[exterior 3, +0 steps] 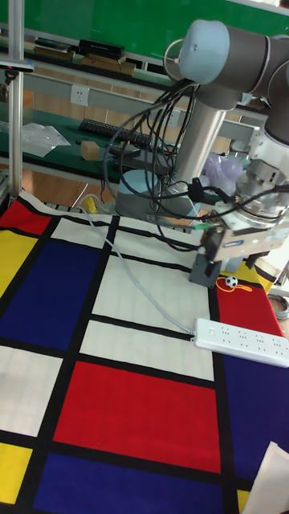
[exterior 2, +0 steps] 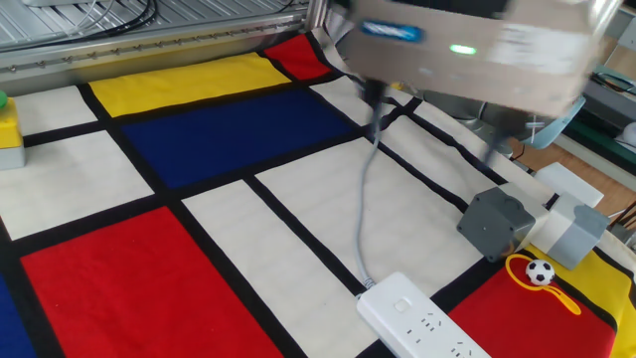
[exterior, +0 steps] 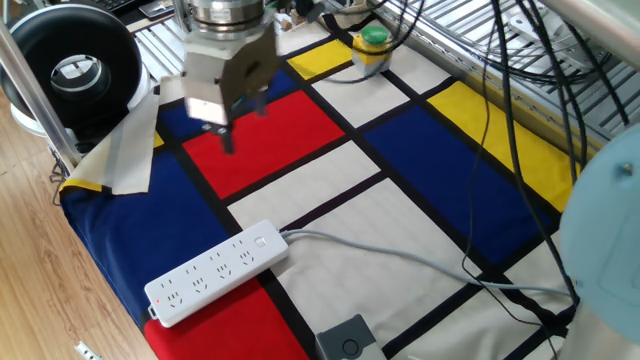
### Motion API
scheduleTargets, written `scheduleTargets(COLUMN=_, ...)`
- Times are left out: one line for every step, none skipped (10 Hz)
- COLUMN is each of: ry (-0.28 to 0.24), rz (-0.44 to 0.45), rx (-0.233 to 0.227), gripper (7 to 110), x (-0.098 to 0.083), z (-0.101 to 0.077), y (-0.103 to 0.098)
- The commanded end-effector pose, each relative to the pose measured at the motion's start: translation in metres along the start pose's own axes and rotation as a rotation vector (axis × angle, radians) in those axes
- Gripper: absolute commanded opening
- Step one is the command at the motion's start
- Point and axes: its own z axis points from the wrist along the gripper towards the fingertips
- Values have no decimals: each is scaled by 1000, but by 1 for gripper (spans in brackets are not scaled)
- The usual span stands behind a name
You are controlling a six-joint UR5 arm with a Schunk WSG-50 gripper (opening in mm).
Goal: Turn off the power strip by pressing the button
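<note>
The power strip (exterior: 215, 272) is a long white bar lying near the front left edge of the patterned cloth, with a pale grey cord (exterior: 400, 258) running off to the right. It also shows as the power strip (exterior 2: 422, 323) and the power strip (exterior 3: 241, 336). The button (exterior: 262, 241) is a small white switch at the cord end. My gripper (exterior: 245, 120) hangs blurred over the red panel, well behind the strip and apart from it. Two dark fingers (exterior: 228, 138) point down with a gap between them, and nothing is held. In the other fixed view the gripper (exterior 2: 434, 129) is a blurred mass at the top.
A green button on a yellow box (exterior: 373, 45) stands at the back. A grey box (exterior 2: 495, 224) and a white box (exterior 2: 571, 234) sit at the cloth's edge by a small ball (exterior 2: 540, 271). Black cables (exterior: 520, 120) hang on the right. A black round device (exterior: 75, 70) is at far left.
</note>
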Motion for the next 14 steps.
scheduleTargets(ry=-6, rz=57, rx=8, gripper=66, x=20, z=19, y=-28)
scheduleTargets(ry=0, rz=60, rx=30, gripper=66, x=31, z=38, y=-36)
scheduleTargets(ry=16, rz=112, rx=93, gripper=66, x=41, z=53, y=-44)
scheduleTargets(ry=18, rz=146, rx=109, gripper=66, x=46, z=68, y=-37)
scheduleTargets(ry=11, rz=164, rx=86, gripper=66, x=50, z=84, y=-20)
scheduleTargets(ry=-2, rz=197, rx=33, gripper=66, x=50, z=94, y=-2)
scheduleTargets(ry=-14, rz=249, rx=-9, gripper=66, x=48, z=99, y=9)
scheduleTargets(ry=-23, rz=275, rx=-21, gripper=66, x=43, z=104, y=9)
scheduleTargets(ry=-27, rz=244, rx=-53, gripper=66, x=33, z=115, y=14)
scheduleTargets(ry=-19, rz=246, rx=6, gripper=66, x=29, z=120, y=-4)
scheduleTargets(ry=-5, rz=298, rx=74, gripper=66, x=26, z=120, y=-21)
scheduleTargets(ry=2, rz=375, rx=141, gripper=66, x=26, z=115, y=-36)
scheduleTargets(ry=1, rz=303, rx=95, gripper=66, x=20, z=117, y=-31)
scheduleTargets(ry=-20, rz=155, rx=-10, gripper=66, x=9, z=121, y=-9)
